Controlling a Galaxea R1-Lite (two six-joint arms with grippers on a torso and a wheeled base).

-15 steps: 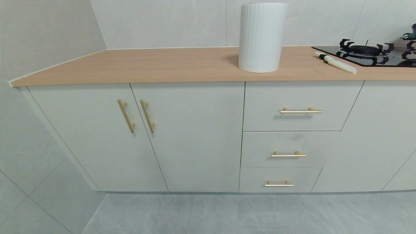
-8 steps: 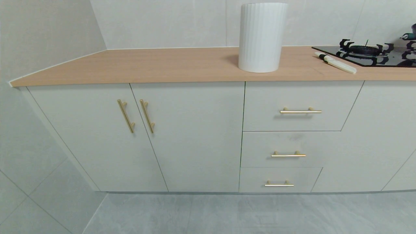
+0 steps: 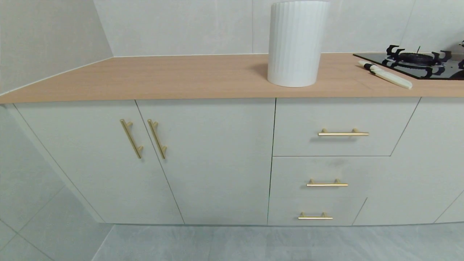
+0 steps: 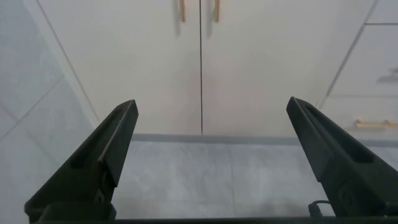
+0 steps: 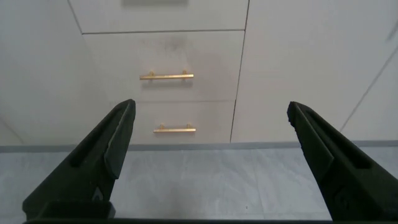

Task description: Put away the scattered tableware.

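A cream-bladed knife [image 3: 386, 74] with a dark band on its handle lies on the wooden countertop [image 3: 174, 78], beside the hob. A tall white ribbed holder [image 3: 296, 42] stands on the counter left of the knife. My left gripper [image 4: 211, 112] is open, low above the floor, facing the double cabinet doors. My right gripper [image 5: 210, 112] is open too, facing the lower drawers, with nothing between its fingers.
A black gas hob [image 3: 417, 62] sits at the counter's far right. Below are two cabinet doors with gold handles [image 3: 143, 139] and three drawers, each with a gold handle [image 3: 343, 133]. Grey tiled floor [image 3: 232, 243] lies in front; a wall closes the left side.
The head view has shifted: the counter and cabinets now sit lower and slightly larger in the picture. The knife and the holder have not moved on the counter.
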